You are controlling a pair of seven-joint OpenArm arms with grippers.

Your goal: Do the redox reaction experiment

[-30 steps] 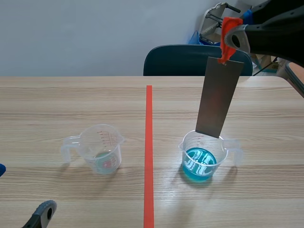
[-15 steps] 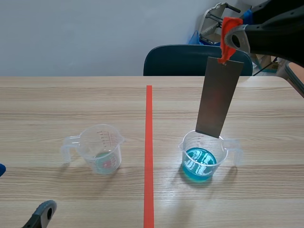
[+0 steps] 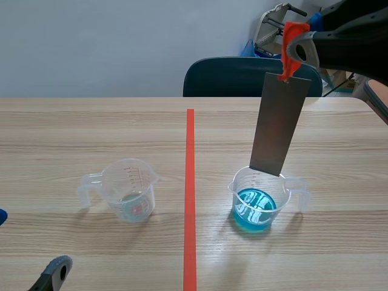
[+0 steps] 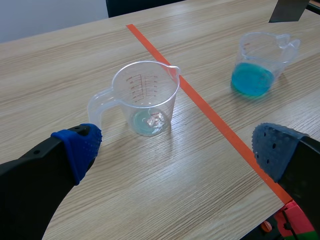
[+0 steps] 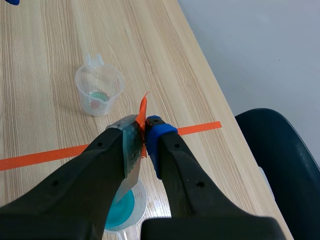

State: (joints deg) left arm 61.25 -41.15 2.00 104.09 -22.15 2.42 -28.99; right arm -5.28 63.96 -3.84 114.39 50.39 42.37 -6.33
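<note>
Metal strip (image 3: 280,124) hangs from the right gripper (image 3: 291,51), whose fingers are closed on the strip's upper end at the orange tape tab (image 3: 291,37). The strip's long axis runs nearly vertical, with the lower end tilted slightly toward the tape line (image 3: 190,182).

In the scene view the lower edge overlaps the far rim of the measuring cup (image 3: 237,193) that holds the blue solution (image 3: 254,209). The left wrist view shows the strip's lower corner raised clear above that cup, so the strip is judged not yet immersed.

The governing relation is vertical: the solution lies directly below the fingers, along the strip's own axis. The coming move therefore calls for a straight descent, with the tilt kept small so the lower edge clears the rim.

The left gripper (image 4: 176,147) sits low on the other side of the tape line, fingers spread wide and holding nothing. The second measuring cup (image 4: 147,97) stands just ahead of it. The right arm is the nearer one for the dip.
</note>
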